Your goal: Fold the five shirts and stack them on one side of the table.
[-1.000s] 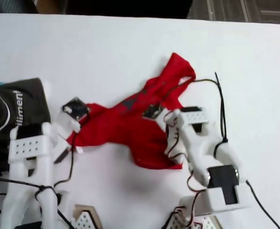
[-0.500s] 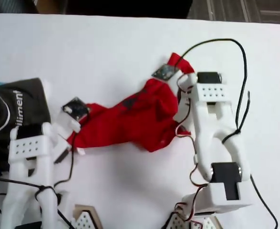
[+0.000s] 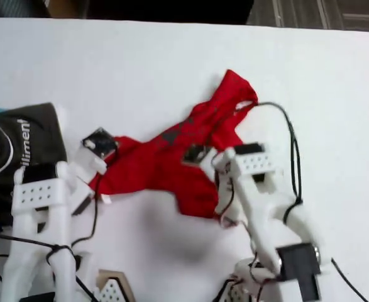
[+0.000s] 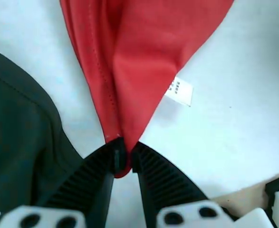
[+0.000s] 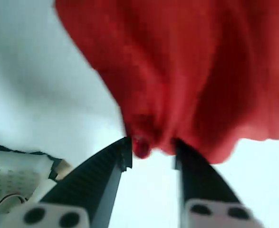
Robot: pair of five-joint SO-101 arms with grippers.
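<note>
A red shirt [image 3: 165, 167] lies crumpled across the middle of the white table [image 3: 109, 63]. My left gripper [image 3: 98, 187] is at its left end. In the left wrist view the gripper [image 4: 122, 159] is shut on a corner of the red shirt [image 4: 129, 57], close to a white label [image 4: 179, 90]. My right gripper [image 3: 220, 200] is at the shirt's near right edge. In the right wrist view a bunch of the red shirt [image 5: 187, 61] sits between its fingers [image 5: 151, 149], which are parted.
A folded black shirt [image 3: 27, 145] with white print lies at the table's left side, over something teal, close beside the left arm; the black shirt [image 4: 15, 142] lies right next to the left gripper. The arms' bases [image 3: 112, 286] stand at the near edge.
The right arm swung out to the shirt's far right end, carrying the near edge with it, then came back toward the near side. The left arm kept still.
</note>
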